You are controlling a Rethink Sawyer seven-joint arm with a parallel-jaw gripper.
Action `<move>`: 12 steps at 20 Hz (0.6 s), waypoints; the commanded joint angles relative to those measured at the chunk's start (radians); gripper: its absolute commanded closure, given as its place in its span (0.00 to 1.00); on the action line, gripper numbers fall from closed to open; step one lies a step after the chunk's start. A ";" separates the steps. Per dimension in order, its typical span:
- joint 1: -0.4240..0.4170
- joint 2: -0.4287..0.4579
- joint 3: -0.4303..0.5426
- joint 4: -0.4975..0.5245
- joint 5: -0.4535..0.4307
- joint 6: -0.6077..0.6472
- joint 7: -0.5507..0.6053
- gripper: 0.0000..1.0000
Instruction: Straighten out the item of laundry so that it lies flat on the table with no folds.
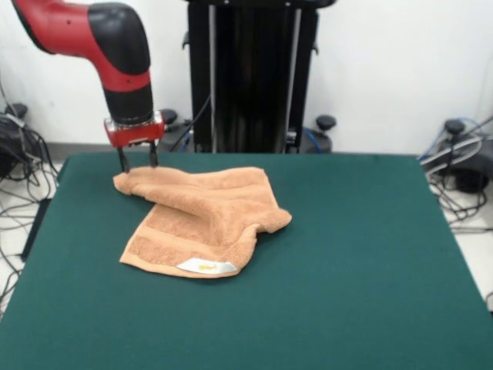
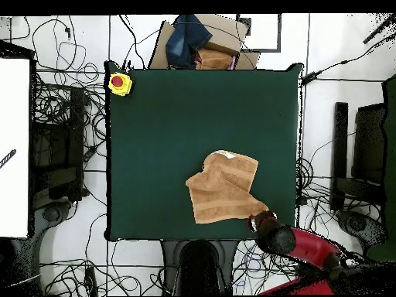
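Once the hand (image 1: 138,164) pinches the towel (image 1: 208,220) at the corner farthest from its white label (image 1: 205,267), it should draw that corner away from the label, low over the surface (image 1: 370,262), to open the fold

red arm (image 1: 65,27), black joint shell, red wrist collar, dark gripper (image 1: 137,159) fingers.

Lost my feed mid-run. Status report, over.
Gripper down at the towel corner, fingers astride its edge; not closed. Towel still folded over itself, label at the front edge. Table around it unobstructed.
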 commanded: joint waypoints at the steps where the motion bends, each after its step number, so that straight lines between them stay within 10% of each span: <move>1: 0.095 -0.047 0.005 -0.127 0.059 -0.105 0.230 0.00; 12: 0.081 0.012 0.080 -0.190 0.112 -0.119 0.219 0.00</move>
